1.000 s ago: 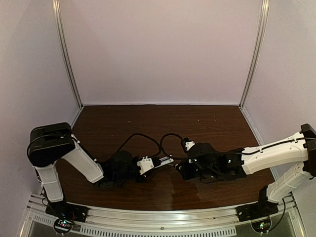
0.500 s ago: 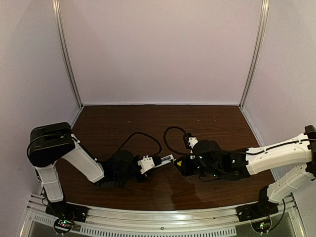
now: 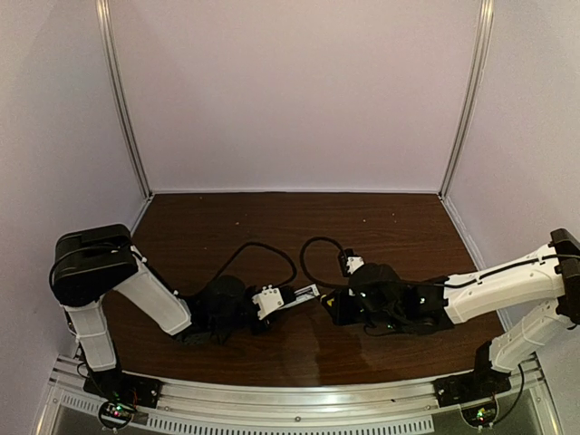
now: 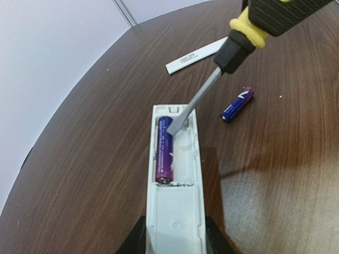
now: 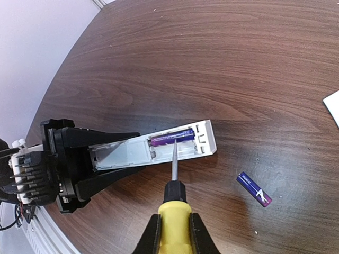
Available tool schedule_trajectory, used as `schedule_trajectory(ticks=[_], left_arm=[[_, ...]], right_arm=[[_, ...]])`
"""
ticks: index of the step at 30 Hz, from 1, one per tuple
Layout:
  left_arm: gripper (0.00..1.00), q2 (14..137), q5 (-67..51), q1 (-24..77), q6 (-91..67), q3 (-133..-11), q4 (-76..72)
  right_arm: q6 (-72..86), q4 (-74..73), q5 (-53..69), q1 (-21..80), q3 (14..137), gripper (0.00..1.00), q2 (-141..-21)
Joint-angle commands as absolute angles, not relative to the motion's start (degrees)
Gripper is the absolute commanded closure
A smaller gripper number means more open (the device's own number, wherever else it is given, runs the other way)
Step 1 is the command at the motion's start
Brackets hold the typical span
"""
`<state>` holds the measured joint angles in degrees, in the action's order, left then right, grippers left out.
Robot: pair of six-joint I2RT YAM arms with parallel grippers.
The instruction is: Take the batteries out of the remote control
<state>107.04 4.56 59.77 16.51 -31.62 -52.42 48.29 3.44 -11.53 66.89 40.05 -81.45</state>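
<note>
Now the right arm has drawn a little further right across the dark brown wooden bench than a second ago. It holds a screwdriver at the open end of the slim white boxy plastic remote control, while the left arm and the remote control have hardly stirred. The remote control sits mid-bench toward the near edge, between the two arms. The left gripper is clamped along its sides.

The right gripper is closed tight on the yellow handle of the steel-shafted screwdriver. Its flat tip now reaches into the uncovered battery bay. One small purple-blue cylindrical battery is seated in one slot, and the blade tip rests at that battery's outer end, on the side of the empty slot next to it.

A second battery of the same kind lies free on the bench just beside the remote control, on the side the screwdriver comes from. The thin flat white cover strip lies a little beyond it, further right.

So the job looks half done, with the cover off and one cell out. As I read it, the small move back has set the blade to lever out the last cell. The risk is the tip skating off the round casing, or the freed cell rolling away.
</note>
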Motion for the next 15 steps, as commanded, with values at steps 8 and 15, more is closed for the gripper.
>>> schedule_trajectory(ticks=[8,15], left_arm=[[1.0,105.73,3.75,59.6,14.94,-32.78,-54.34],[1.0,105.73,3.3,59.65,14.85,-32.7,-54.58]], right_arm=[[50.21,5.91,-15.25,67.13,37.54,1.0,-81.73],[50.44,6.73,-15.51,66.83,37.12,1.0,-82.37]])
